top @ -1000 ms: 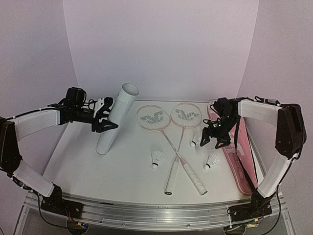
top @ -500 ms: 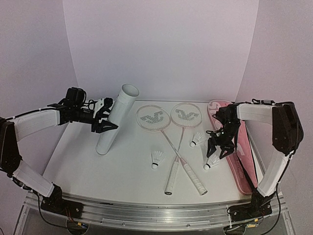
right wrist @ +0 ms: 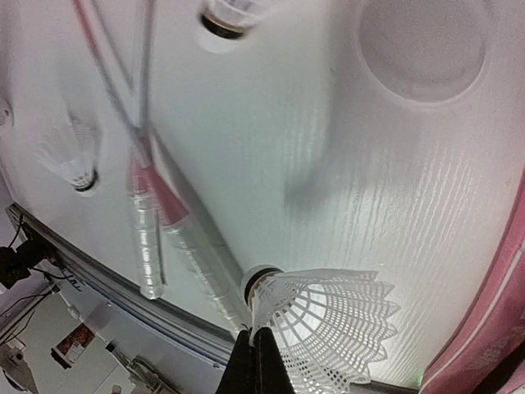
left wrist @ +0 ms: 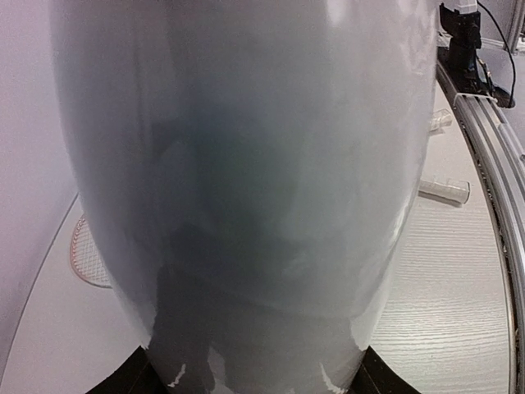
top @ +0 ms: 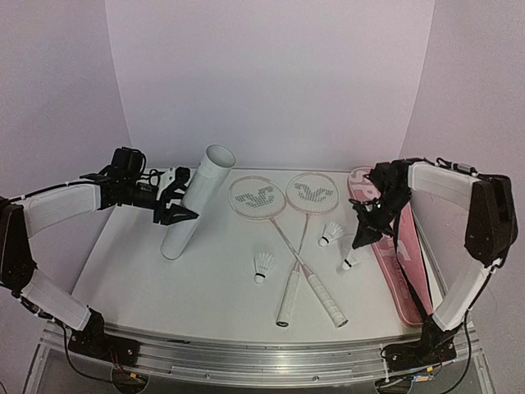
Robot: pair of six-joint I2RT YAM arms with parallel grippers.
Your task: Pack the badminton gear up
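Note:
Two white-framed rackets (top: 283, 215) lie crossed mid-table, handles (right wrist: 148, 238) toward me. My right gripper (top: 358, 245) (right wrist: 261, 349) is shut on the skirt rim of a white shuttlecock (top: 350, 261) (right wrist: 328, 320), holding it just above the table beside the pink bag. A second shuttlecock (top: 331, 233) (right wrist: 230, 16) rests near the right racket's shaft. A third one (top: 262, 267) (right wrist: 70, 156) sits left of the handles. My left gripper (top: 176, 205) (left wrist: 254, 386) is shut on the white tube (top: 197, 201) (left wrist: 246, 164), which leans with its open mouth up.
The long pink bag (top: 402, 254) (right wrist: 500, 328) lies along the right edge of the table. The tube's base stands at the left. The metal rail (top: 262, 353) runs along the near edge.
My right gripper dropped onto the near-right shuttlecock, shut on it, and has raised it slightly. The left arm and tube have not moved.

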